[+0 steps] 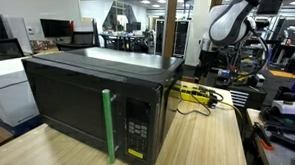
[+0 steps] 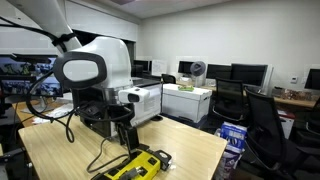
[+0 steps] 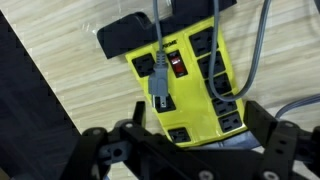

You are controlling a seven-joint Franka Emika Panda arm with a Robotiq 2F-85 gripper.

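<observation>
The claw (image 3: pixel 185 138) hangs wide open and holds nothing. Its two dark fingers (image 3: pixel 105 150) show along the lower rim of the wrist view, well apart. Under the gap lies the yellow power strip (image 3: pixel 190 80), flat on the pale wooden tabletop (image 3: pixel 60 70). The fingers do not touch the strip. A grey plug (image 3: pixel 158 90) lies loose on top, its cable running up along the strip, and a red switch (image 3: pixel 178 65) is just beside it. A black adapter (image 3: pixel 130 35) lies against the strip's far end.

In an exterior view the power strip (image 2: pixel 135 165) lies near the tabletop's front edge, below the white arm (image 2: pixel 95 65). Bare wood stretches from the strip to the table's corner (image 2: pixel 222 150), so that side is open. Past that corner stands an office chair (image 2: pixel 265 120), clear of the table.

In an exterior view a black microwave (image 1: pixel 88 90) with a green handle (image 1: pixel 107 124) takes up most of the tabletop. The power strip (image 1: pixel 193 91) lies in the lane of wood between the microwave's side wall and the table's side edge. Loose cables (image 1: pixel 189 107) lie beside the strip, so room is tight toward the microwave. There is more room along the lane toward the near edge.
</observation>
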